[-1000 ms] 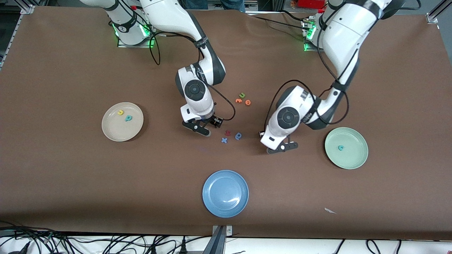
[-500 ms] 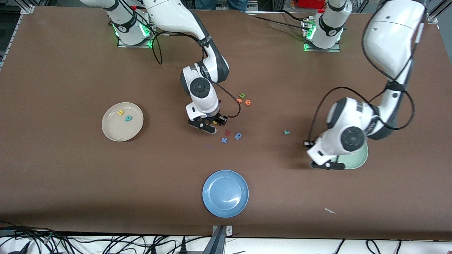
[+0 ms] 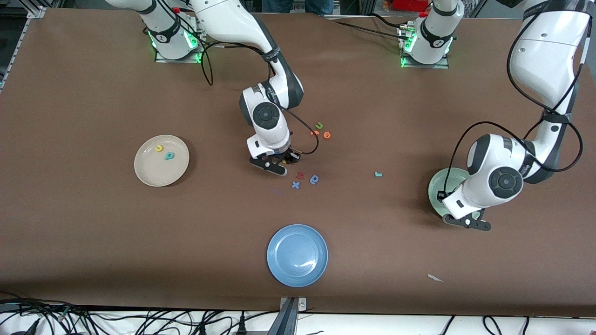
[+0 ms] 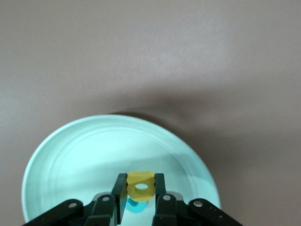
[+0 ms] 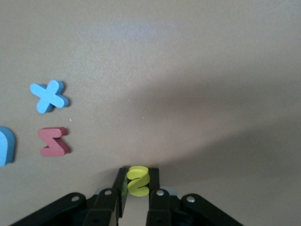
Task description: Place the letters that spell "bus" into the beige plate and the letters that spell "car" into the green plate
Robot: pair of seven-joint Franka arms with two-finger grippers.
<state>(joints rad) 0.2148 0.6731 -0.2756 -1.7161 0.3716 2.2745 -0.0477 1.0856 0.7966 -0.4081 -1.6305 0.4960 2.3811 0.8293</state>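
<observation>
no printed text, labels, brands or numbers readable. only signs are the foam letters themselves: yellow "u" (image 3: 159,148) and teal "b" (image 3: 169,156) in the beige plate (image 3: 150,174); teal "r" (image 3: 378,174), green "u" (image 3: 319,125), blue "x" (image 3: 295,185), red "z" (image 3: 300,175) on the table (image 3: 93,232).

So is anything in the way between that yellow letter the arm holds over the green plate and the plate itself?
Nothing visible. The left gripper is shut on the yellow "a" right over the green plate. Below it lies only a teal letter already in the plate, with plenty of bare plate around it.
</observation>
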